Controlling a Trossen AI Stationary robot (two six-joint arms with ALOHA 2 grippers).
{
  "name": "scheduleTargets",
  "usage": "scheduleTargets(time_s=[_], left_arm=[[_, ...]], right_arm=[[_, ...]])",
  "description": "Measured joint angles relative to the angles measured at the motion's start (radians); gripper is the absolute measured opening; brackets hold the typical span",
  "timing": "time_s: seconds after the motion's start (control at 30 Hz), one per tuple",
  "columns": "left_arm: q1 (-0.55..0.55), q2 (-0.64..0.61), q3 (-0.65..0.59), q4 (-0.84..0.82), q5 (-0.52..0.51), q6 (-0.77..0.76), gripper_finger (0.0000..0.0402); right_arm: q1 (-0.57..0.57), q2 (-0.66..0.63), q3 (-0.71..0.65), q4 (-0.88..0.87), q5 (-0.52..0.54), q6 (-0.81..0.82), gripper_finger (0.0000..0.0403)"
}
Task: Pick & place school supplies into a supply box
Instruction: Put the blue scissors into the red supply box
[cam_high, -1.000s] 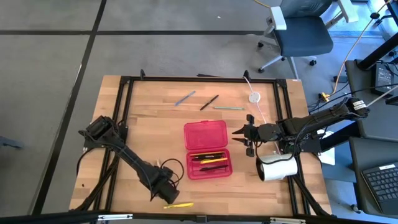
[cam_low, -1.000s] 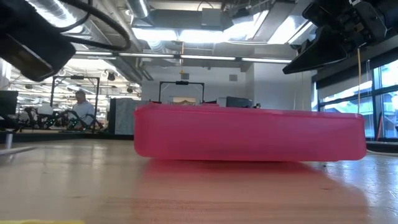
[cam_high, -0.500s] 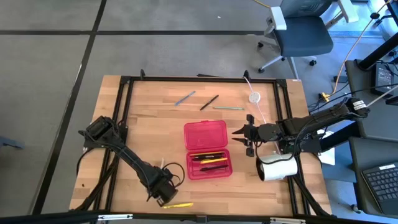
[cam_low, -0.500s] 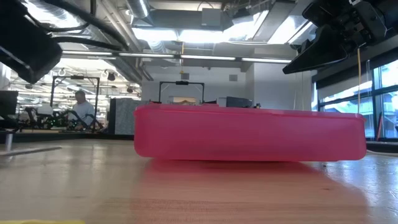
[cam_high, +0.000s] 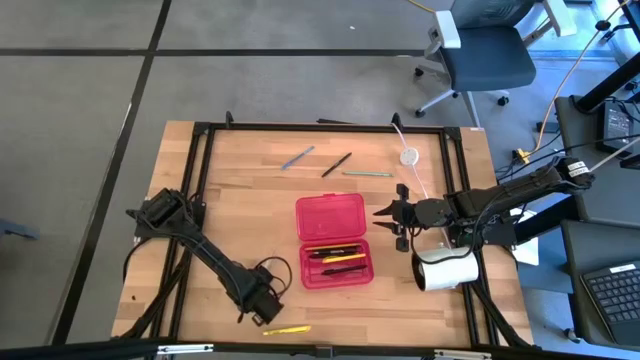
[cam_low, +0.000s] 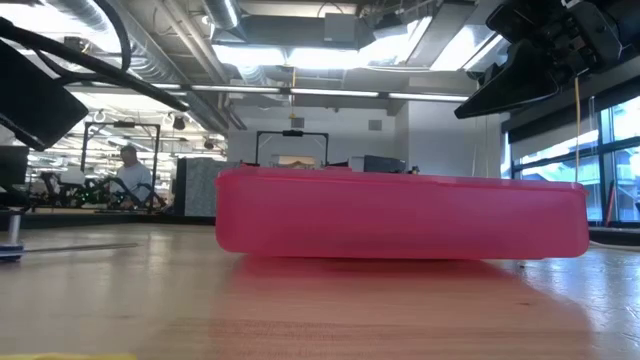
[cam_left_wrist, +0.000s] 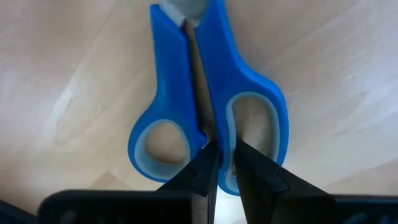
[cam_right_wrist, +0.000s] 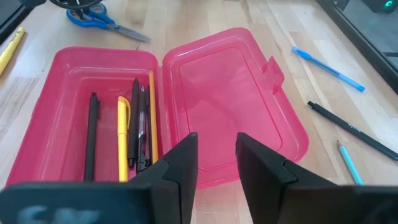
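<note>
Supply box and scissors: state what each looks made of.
Supply box: red translucent plastic, glossy; the pens inside show through its open top. Scissors: handles of smooth, opaque blue plastic with paler linings in the finger loops; blades grey, probably metal.

Pens inside supply box, scissors beside.

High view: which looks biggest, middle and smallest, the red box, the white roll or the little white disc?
1. red box, lid open, looks biggest.
2. white roll, clearly smaller than the box.
3. white disc, smallest by far.
</note>
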Motion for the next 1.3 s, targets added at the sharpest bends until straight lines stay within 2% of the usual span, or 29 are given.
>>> scheduleTargets(time_s=[0.4,0.63,0.87,1.1,1.17,1.3], left_arm=[[-0.001,0.0,0.0,0.002,-0.039,0.187,0.0014],[-0.009,-0.022,0.0,-0.009,-0.05,0.187,0.0012],[-0.008,-0.075,0.025,-0.086,-0.131,0.169,0.0012],[-0.01,-0.112,0.094,-0.2,-0.081,0.178,0.0012],[-0.006,-0.125,0.116,-0.224,-0.127,0.207,0.0012],[0.032,-0.145,0.172,-0.213,-0.282,0.306,0.0012]], right_arm=[[0.0,0.0,0.0,0.0,0.0,-0.003,0.0114],[0.0,0.0,0.0,0.0,0.0,-0.003,0.0114],[0.0,0.0,0.0,0.0,0.0,-0.003,0.0114],[0.0,0.0,0.0,0.0,0.0,-0.003,0.0114],[0.0,0.0,0.0,0.001,0.0,-0.015,0.0114],[0.0,0.0,0.0,0.001,0.0,-0.025,0.0114]])
